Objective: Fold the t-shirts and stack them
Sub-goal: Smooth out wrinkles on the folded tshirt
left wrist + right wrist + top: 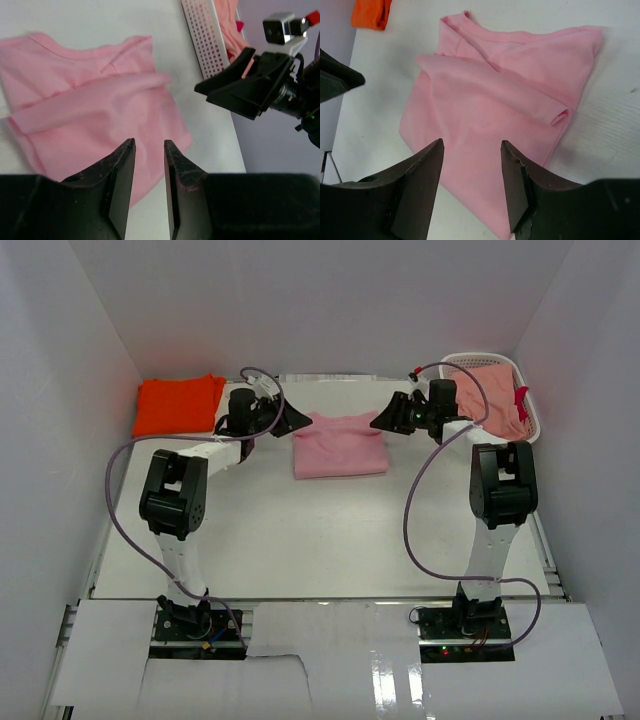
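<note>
The pink t-shirt lies folded into a rough rectangle on the white table, collar toward the far side. A loose band of cloth lies across its top and the edges do not line up. Just beside its left edge hovers the left gripper, jaws a narrow gap apart with nothing between them. Just beside its right edge hovers the right gripper, jaws wider and likewise empty. Well to the left of the pink shirt sits the orange t-shirt, folded at the far corner. Well to its right stands the white lattice basket, with salmon cloth heaped inside. The fold looks done and the stacking does not. The likely trouble is in the lift: a pinch that catches only the top layer or that loose band would let the lower layers sag and the shirt fall open on its way to the orange one. With both grippers facing each other across so narrow a bundle, closing in together could also knock fingers or shove the cloth askew.
</note>
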You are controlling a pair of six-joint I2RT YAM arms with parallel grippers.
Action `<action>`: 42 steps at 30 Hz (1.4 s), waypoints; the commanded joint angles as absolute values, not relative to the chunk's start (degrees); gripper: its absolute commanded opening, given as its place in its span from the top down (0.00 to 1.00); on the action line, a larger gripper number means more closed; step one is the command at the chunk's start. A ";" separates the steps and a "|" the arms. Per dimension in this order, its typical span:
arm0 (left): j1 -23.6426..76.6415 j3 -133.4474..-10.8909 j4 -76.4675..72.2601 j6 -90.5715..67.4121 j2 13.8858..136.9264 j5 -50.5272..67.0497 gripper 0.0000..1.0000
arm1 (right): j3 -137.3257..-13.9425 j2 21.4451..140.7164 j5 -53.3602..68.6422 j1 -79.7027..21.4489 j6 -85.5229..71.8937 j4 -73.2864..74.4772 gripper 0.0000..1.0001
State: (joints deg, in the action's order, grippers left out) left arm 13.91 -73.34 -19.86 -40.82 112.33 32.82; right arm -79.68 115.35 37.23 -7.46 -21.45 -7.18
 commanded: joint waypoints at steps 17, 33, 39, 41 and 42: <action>20.92 -85.26 -14.15 -38.15 129.29 35.43 1.00 | -91.59 128.50 33.58 -13.18 -19.95 3.69 0.89; 24.43 -75.95 -3.25 -31.46 124.37 25.40 1.00 | -73.34 119.72 22.24 -19.76 -16.79 9.15 0.92; 27.86 -62.60 -3.87 -32.08 114.62 20.93 1.00 | -62.33 111.19 18.46 -22.84 -17.14 8.53 0.92; 29.43 -58.73 -4.22 -33.82 110.16 19.00 1.00 | -58.02 107.78 17.49 -23.55 -17.66 8.35 0.92; 29.88 -54.88 -4.39 -34.53 108.74 18.90 1.00 | -56.53 106.54 17.49 -24.08 -17.75 8.09 0.92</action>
State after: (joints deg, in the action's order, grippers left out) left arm 27.57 -61.76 -9.28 -33.87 113.47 23.05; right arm -61.73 108.36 22.20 -22.85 -19.00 2.85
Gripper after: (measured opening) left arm 0.023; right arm 0.078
